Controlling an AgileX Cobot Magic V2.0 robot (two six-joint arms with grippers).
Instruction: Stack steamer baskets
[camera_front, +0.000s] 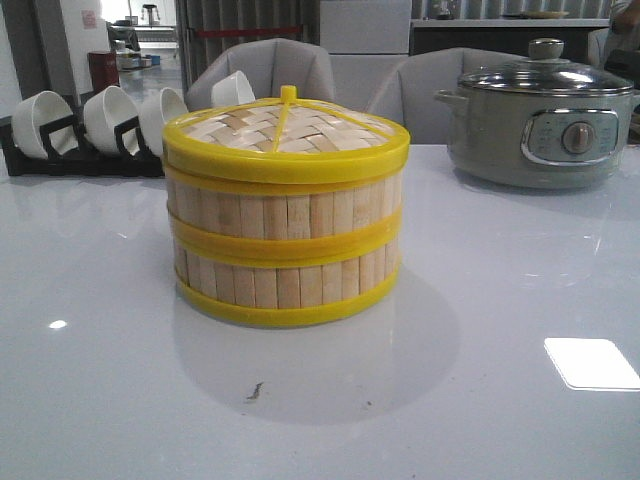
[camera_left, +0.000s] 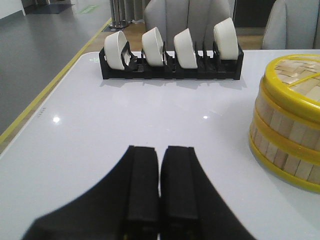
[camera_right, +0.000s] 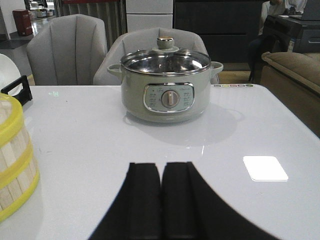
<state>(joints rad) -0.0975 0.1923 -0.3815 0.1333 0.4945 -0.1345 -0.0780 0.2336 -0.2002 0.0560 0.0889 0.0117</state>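
**Both grippers closed, baskets stacked at table centre**

Jaws of both grippers stand together with nothing between them. The left gripper (camera_left: 160, 185) shows its two black fingers pressed side by side, low in the left wrist view, above bare table. The right gripper (camera_right: 161, 195) looks the same in the right wrist view, fingers touching, holding nothing.

In the front view the steamer baskets (camera_front: 286, 240) sit in the middle of the frame on the white table (camera_front: 500, 330). Two baskets stand one on the other, walls aligned, their shared axis upright; the yellow rims run level. A woven lid (camera_front: 285, 130) with a yellow rim and a small yellow knob caps the upper basket, facing up. The stack is round, so no side direction can be told.

A grey cooking pot (camera_front: 535, 125) with a glass lid stands at the upper right of the front view, well apart from the stack. A black rack (camera_left: 170, 67) holding white bowls (camera_left: 152, 46) on edge stands at the upper left, behind the stack. Grey chairs (camera_front: 265, 70) line the far edge of the table.

Both grippers are apart from the stack; neither touches it.
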